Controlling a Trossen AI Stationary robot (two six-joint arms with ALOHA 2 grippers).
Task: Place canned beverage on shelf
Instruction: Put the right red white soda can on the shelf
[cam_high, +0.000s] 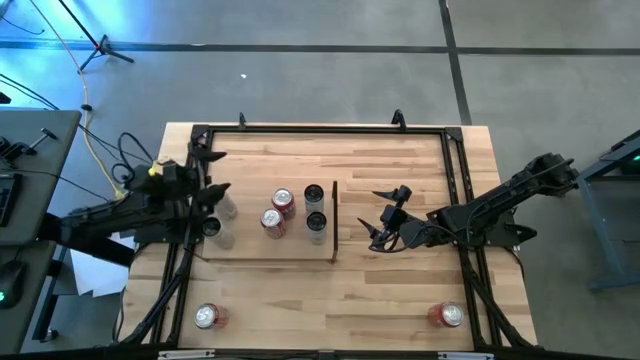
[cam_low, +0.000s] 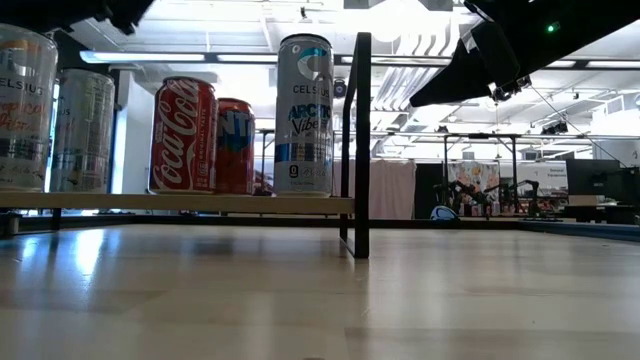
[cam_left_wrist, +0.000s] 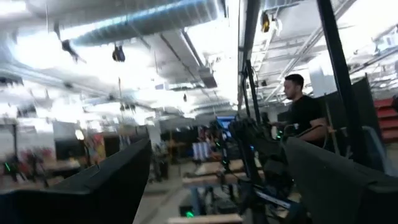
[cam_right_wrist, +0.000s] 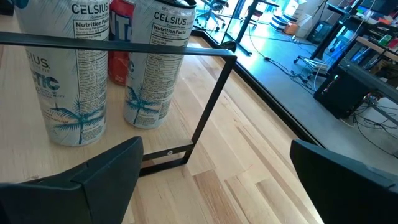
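Note:
The shelf (cam_high: 250, 252), a pale-wood panel with a dark upright strip (cam_high: 334, 220) on its right edge, lies mid-table. Several cans stand upright on it: two red ones (cam_high: 283, 202), two Celsius cans (cam_high: 316, 224) and two pale ones (cam_high: 226, 208). Two more red cans stand on the tabletop, near left (cam_high: 207, 317) and near right (cam_high: 448, 316). My left gripper (cam_high: 214, 190) hovers open at the shelf's left end, pointing upward into the room. My right gripper (cam_high: 384, 216) is open just right of the upright strip, facing the Celsius cans (cam_right_wrist: 152, 68).
A black metal frame (cam_high: 320, 128) runs around the tabletop, with rails down both sides. Bare wood lies between the shelf and the near edge. A person (cam_left_wrist: 305, 112) stands in the room beyond the table. A side desk (cam_high: 30, 180) with cables stands at the left.

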